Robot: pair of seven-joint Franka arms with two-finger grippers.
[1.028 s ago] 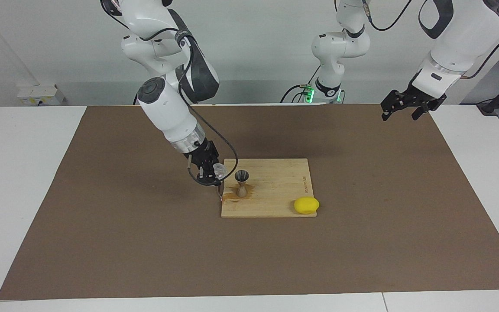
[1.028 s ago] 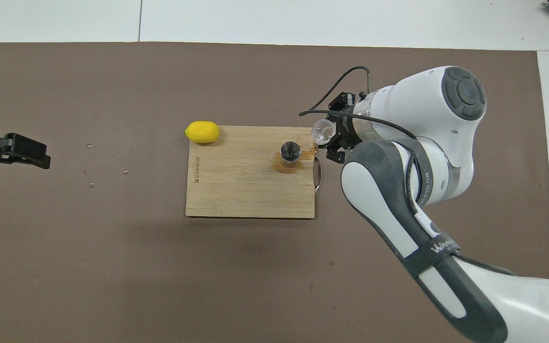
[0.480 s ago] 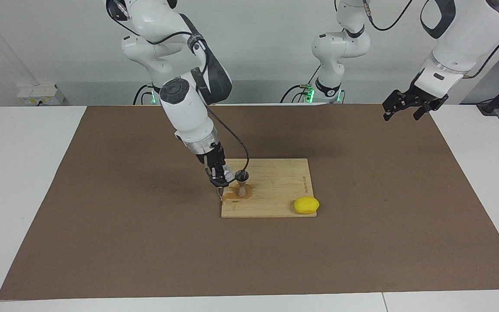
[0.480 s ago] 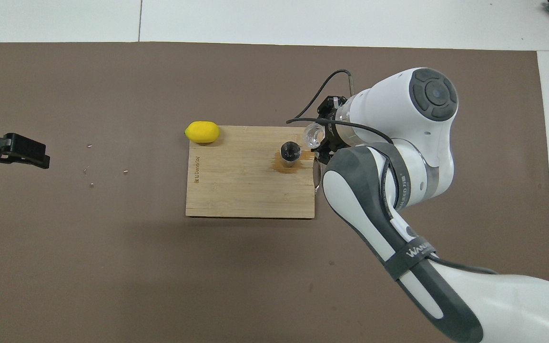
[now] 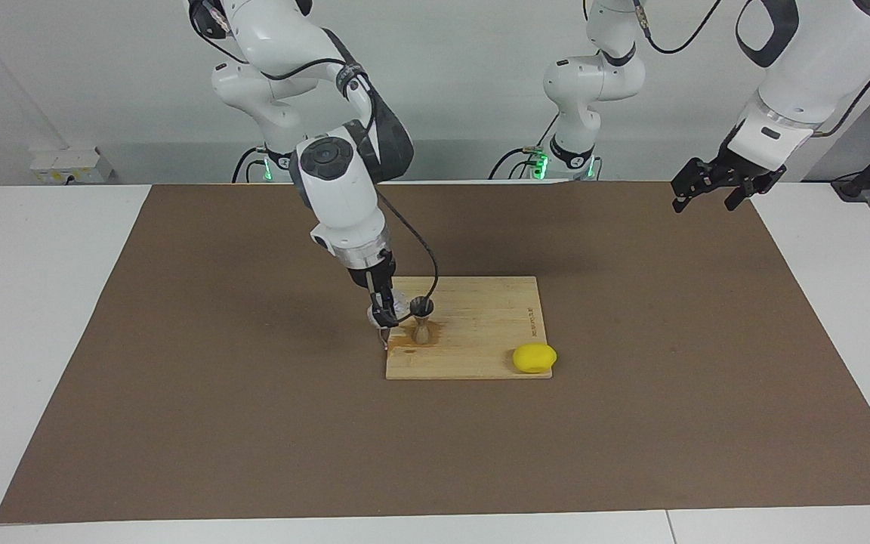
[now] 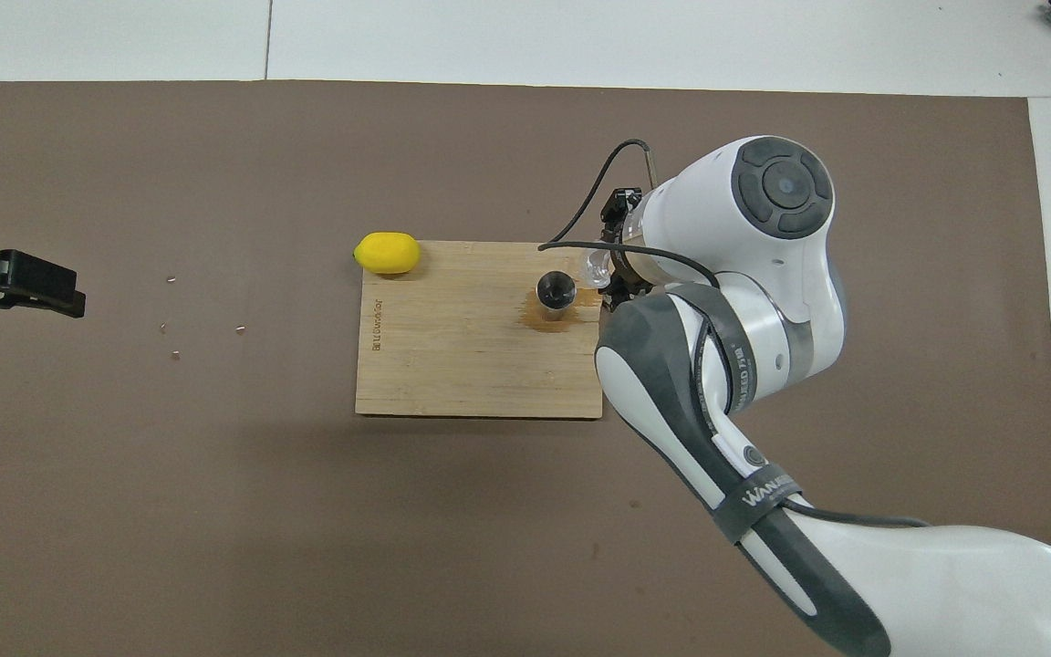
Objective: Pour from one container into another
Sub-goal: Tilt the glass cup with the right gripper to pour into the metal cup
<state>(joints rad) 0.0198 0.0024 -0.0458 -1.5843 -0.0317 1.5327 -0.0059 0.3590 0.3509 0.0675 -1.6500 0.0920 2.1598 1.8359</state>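
Observation:
A silvery hourglass jigger (image 5: pixel 421 319) (image 6: pixel 556 292) stands upright on a wooden board (image 5: pixel 484 321) (image 6: pixel 462 360), in a brown wet stain (image 6: pixel 544 318). My right gripper (image 5: pixel 384 314) (image 6: pixel 606 266) hangs low over the board's edge toward the right arm's end, just beside the jigger. It is shut on the small clear glass tumbler (image 5: pixel 376 316) (image 6: pixel 593 265), which the wrist mostly covers in the overhead view. How far the glass is tilted I cannot tell. My left gripper (image 5: pixel 707 198) (image 6: pixel 51 294) waits open and empty, high over the mat at the left arm's end.
A yellow lemon (image 5: pixel 534 357) (image 6: pixel 386 253) rests at the board's corner toward the left arm's end, farther from the robots. The board's metal loop handle pokes out at its edge below the right gripper. Small specks (image 6: pixel 238 327) dot the brown mat.
The right arm's wrist has swung upright and carried the glass down and closer to the jigger. The left gripper has drifted slightly.

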